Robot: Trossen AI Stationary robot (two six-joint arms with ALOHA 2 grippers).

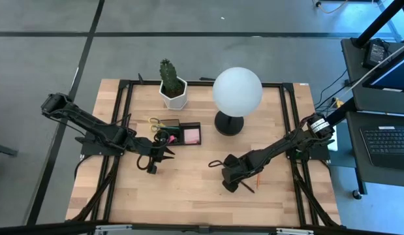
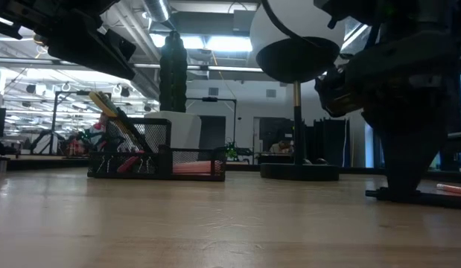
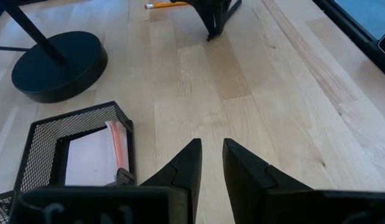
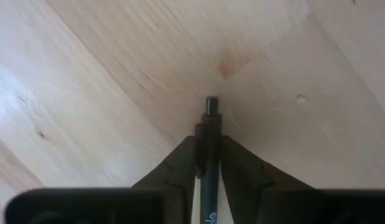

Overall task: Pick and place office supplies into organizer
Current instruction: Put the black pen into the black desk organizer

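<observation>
Right gripper (image 4: 208, 163) down at the wooden tabletop (image 1: 188, 183), well off from the black mesh organizer tray (image 1: 177, 134), fingers clamped on a slim black pen (image 4: 209, 140); left gripper (image 3: 209, 163) just beside that tray, fingers slightly parted, holding nothing.

— Where's the black mesh-walled rectangular organizer (image 1: 177, 134)?
— On the wooden table (image 1: 188, 189); yellow-handled scissors (image 1: 156, 122) lean in one compartment, a flat pink sticky-note pad (image 1: 191, 135) lies in another.
— Anything outside?
— A black pen (image 4: 209, 155) lying between dark fingers, and an orange pencil (image 1: 259, 179) lying flat.
</observation>
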